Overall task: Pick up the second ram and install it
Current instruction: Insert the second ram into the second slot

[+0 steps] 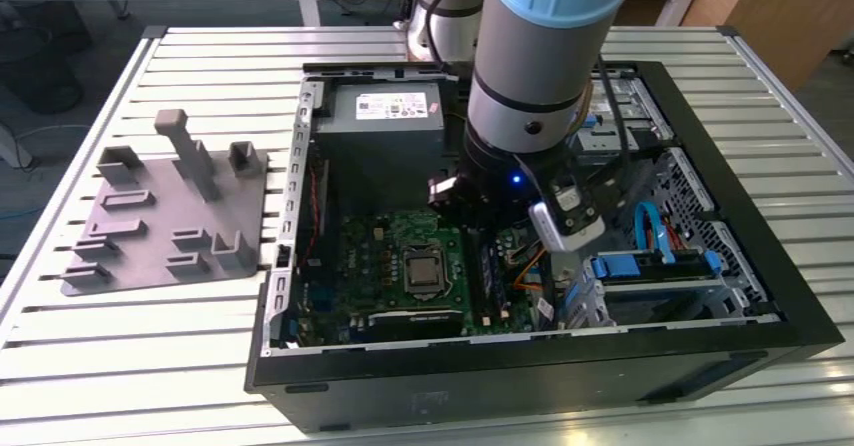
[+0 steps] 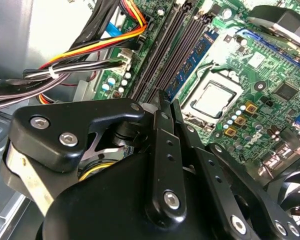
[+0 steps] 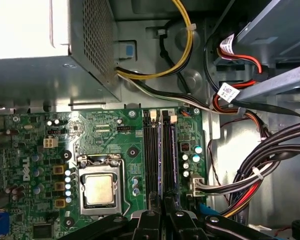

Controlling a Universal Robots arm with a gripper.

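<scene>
The second ram (image 3: 160,160) is a thin bluish-green stick, seen edge-on in the first wrist view. It runs lengthwise along the black memory slots (image 3: 150,160) of the motherboard. In the second wrist view the ram (image 2: 192,62) shows its chips and reaches back to my fingertips. My gripper (image 3: 160,201) is shut on it, one black finger on each flat side; the gripper (image 2: 162,100) sits low over the slots. The part of the stick under the fingers is hidden, so I cannot tell whether it is seated. The arm (image 1: 534,86) reaches down into the open computer case (image 1: 534,351).
The processor socket (image 3: 100,190) lies beside the slots. Bundled cables (image 3: 270,165) hang on the slots' other side. A power supply (image 1: 380,111) fills the case's far end and blue drive latches (image 1: 627,266) are at the exterior view's right. A grey tray (image 1: 160,216) stands outside.
</scene>
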